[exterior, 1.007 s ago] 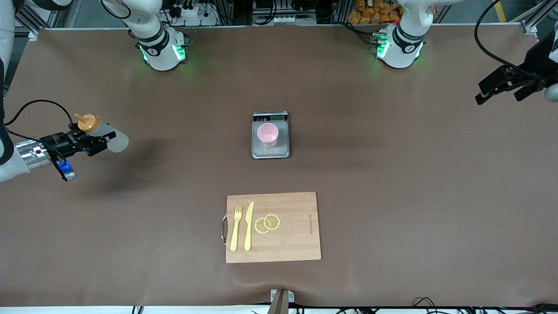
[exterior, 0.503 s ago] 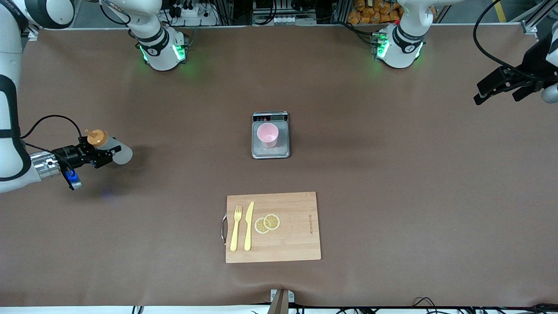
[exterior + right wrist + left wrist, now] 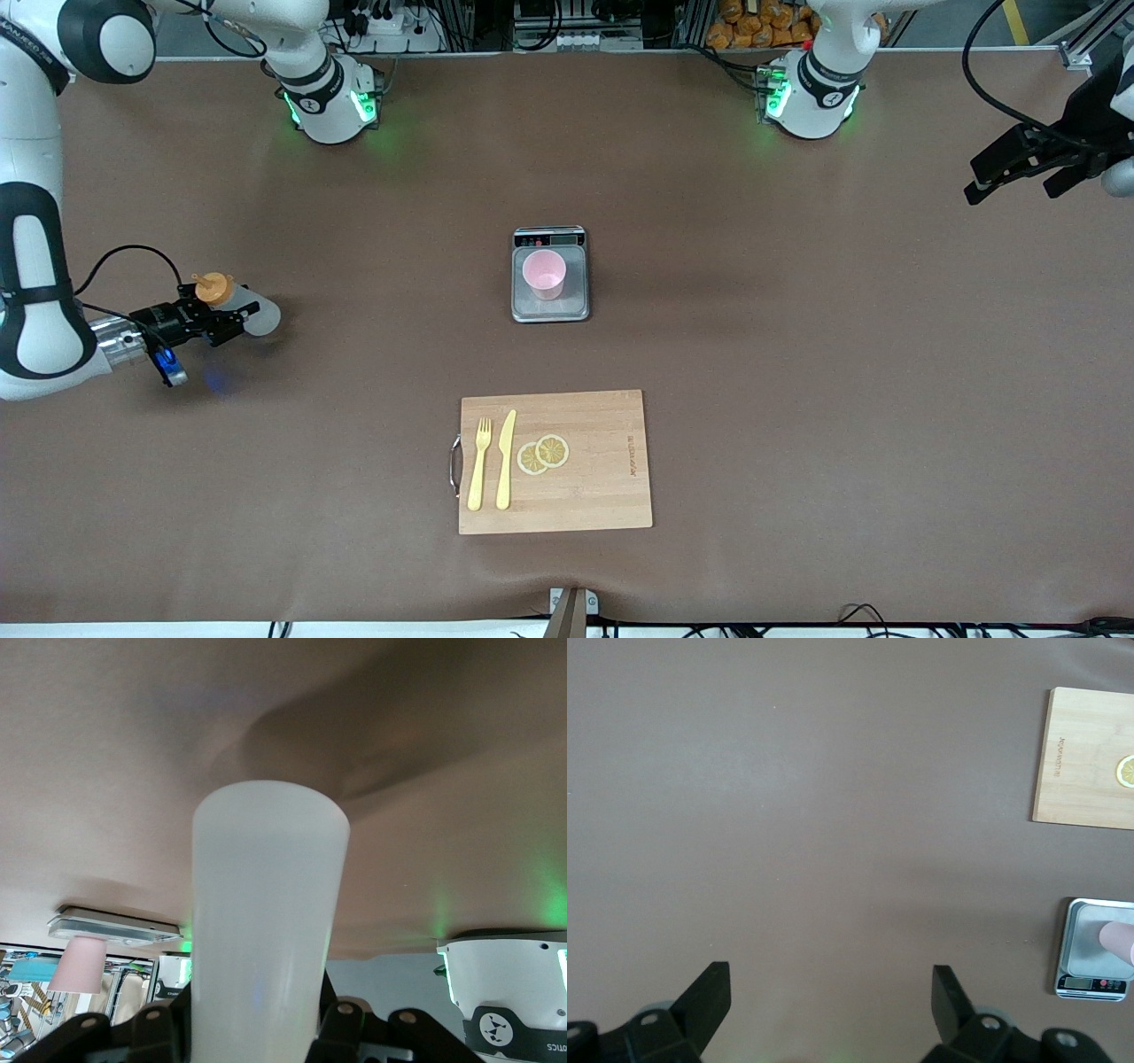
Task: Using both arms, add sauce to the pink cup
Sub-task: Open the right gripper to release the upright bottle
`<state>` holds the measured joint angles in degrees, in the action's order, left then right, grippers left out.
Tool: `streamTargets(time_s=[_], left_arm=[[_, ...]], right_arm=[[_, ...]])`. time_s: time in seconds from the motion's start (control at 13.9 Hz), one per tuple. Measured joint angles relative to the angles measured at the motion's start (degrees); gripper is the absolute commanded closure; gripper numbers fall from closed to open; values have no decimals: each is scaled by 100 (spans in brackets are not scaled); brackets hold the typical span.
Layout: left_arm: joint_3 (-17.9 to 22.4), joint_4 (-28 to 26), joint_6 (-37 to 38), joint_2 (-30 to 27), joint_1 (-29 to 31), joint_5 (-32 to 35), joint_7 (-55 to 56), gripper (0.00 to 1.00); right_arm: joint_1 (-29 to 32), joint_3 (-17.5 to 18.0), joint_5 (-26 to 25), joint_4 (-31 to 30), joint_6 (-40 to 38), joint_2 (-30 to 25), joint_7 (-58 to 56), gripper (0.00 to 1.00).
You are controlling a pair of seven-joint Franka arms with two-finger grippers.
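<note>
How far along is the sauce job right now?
Done: right gripper is shut on the sauce bottle, over the table's right-arm end.
In hand: carrying it.
Left: setting the bottle down on the table and letting go. Left gripper waits open.
</note>
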<state>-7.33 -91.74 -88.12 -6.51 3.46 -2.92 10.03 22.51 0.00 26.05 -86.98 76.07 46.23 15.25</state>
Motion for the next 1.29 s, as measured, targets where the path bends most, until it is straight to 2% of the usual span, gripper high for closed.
streamTargets(time_s=[0.07,0.29,0.36,0.65,0.79,1.08,1.29], left_arm=[[1,-18,0,0,0,38,-9,0],[2,-129,0,0,0,64,-16,0],[2,-165,0,1,0,64,-18,0],[1,-246,0,22,-3,65,-30,0],[1,-260,0,53,-21,65,-32,0],[0,-263,0,119,-54,65,-32,0],[0,-264,-3,136,-56,65,-32,0]], right_arm=[[8,0,-1,0,5,61,-1,46],[23,0,-2,1,80,172,-6,14],[24,1,-2,4,80,172,-6,0],[25,4,-2,95,33,167,-6,0],[24,14,-2,291,-252,122,25,0],[20,57,-2,1185,-1149,-47,688,0],[-46,96,-70,1520,-1399,-382,845,0]])
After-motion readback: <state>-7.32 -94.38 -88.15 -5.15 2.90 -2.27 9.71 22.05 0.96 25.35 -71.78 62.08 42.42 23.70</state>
